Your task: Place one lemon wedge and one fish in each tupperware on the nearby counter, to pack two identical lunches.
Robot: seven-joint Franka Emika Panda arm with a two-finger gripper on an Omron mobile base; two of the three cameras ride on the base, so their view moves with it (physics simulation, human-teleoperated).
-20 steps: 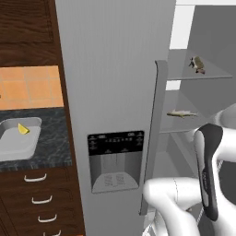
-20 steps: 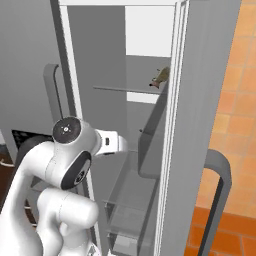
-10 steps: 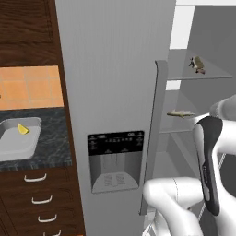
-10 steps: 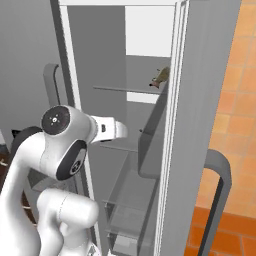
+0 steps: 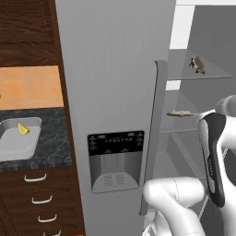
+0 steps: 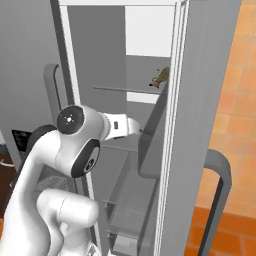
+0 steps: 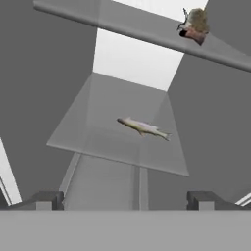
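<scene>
Tupperware [image 5: 17, 144] is cut off by the left edge in the left base view, lemon wedge [image 5: 23, 129] inside too small to detail. Upper-shelf fish [image 6: 161, 77] is half hidden behind the fridge door edge [image 6: 172, 100] in the right base view. Surface [image 5: 50, 147] also runs off left.

1. Fish [image 7: 143, 127]: slim, silvery-tan, lying flat on the middle glass shelf at the centre of the hand view; right of centre in the left base view [image 5: 180, 113].
2. Second fish [image 5: 197, 65]: stubby, brown-grey, on the upper shelf at the upper right of the left base view; upper right of the hand view [image 7: 192, 25].
3. Lemon wedge [image 5: 22, 129]: yellow, resting inside the tupperware at the left edge.
4. Tupperware [image 5: 14, 152]: pale grey, open, shallow.
5. Counter [image 5: 53, 152]: black speckled stone, at the left edge, carrying the tupperware.
</scene>
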